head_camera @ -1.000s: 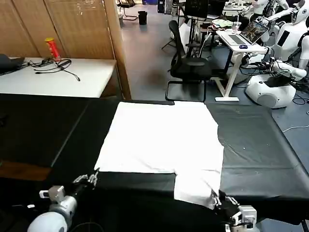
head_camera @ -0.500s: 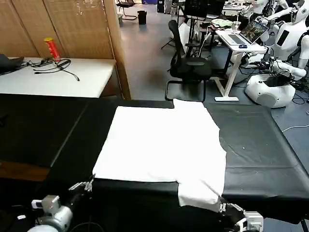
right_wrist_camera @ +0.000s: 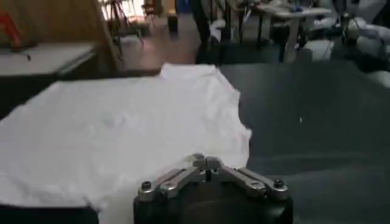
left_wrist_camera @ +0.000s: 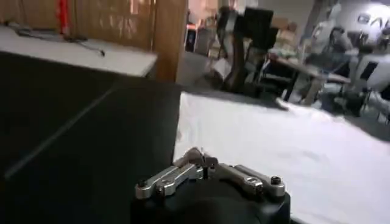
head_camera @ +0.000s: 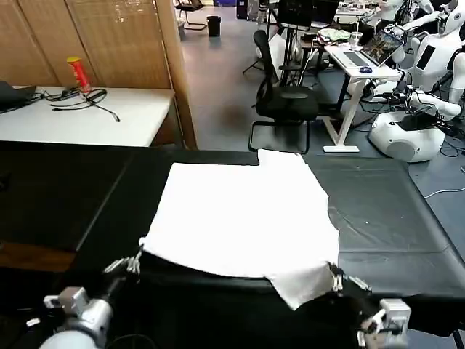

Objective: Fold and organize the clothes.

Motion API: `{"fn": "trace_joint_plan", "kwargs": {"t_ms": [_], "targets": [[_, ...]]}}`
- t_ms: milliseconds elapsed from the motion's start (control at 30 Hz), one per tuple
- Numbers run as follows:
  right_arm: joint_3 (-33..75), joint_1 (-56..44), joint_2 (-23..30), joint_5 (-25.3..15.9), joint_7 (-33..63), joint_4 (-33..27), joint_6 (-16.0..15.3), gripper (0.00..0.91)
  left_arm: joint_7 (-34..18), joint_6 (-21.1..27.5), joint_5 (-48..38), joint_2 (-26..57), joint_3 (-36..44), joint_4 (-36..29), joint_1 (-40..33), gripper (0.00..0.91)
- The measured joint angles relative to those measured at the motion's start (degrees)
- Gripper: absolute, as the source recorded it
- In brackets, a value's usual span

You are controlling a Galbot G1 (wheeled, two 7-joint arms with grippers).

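No writing can be read on the white T-shirt (head_camera: pixel 243 218); the side facing up is plain in every view. I count one shirt, lying spread on the black table cloth (head_camera: pixel 385 218), with its near hem lifted at the corners and sagging between my grippers and one flap hanging off the near right corner toward me. Two grippers are at work. My left gripper (head_camera: pixel 132 263) sits at the near left corner of the shirt, fingers clenched together; the head view puts the tips at the hem, but I cannot tell whether cloth is caught between them. My right gripper (head_camera: pixel 336 278) sits at the near right flap, fingers likewise brought together and touching the cloth edge. The left wrist view shows my left gripper (left_wrist_camera: pixel 201 159) beside the shirt's edge, over black cloth. The right wrist view shows my right gripper (right_wrist_camera: pixel 206 162) directly against white fabric. One red can (head_camera: pixel 78 73) stands on the white side table (head_camera: pixel 131 116).
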Motion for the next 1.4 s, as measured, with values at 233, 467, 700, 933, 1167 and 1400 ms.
{"fn": "trace_joint_plan", "kwargs": {"t_ms": [233,467,700,933,1167,1400], "targets": [[-3.35,10.12,-0.7,-0.21,-0.33,-7.83,-0.23,0.0,0.23,-1.52,2.17,-1.05,2.58,4.82,-5.97,0.0],[-5.32,16.35,-0.42,-0.68,-0.75,-14.31,0.21,0.0,0.33,-2.57,5.22,-1.18,4.49,10.23,-11.77,0.0],[-6.58,20.22,0.72,-2.44,-0.97,-20.1,1.12,0.0,0.55,-3.23,7.42,-0.82,5.75,15.77,-16.22,0.0],[-7.34,22.27,2.1,-2.46,-3.6,-24.17,1.23,0.098,0.34,-3.28,7.92,-0.49,6.37,20.12,-20.11,0.429],[-6.56,20.45,1.32,-2.05,-5.05,-22.42,-0.19,0.878,-0.43,-2.72,8.65,-1.29,7.26,23.2,-22.81,0.878],[-4.18,14.04,-2.92,-1.13,-3.98,-13.97,-2.9,0.878,0.01,-1.16,8.97,-0.51,7.09,22.08,-21.78,0.878]]}}
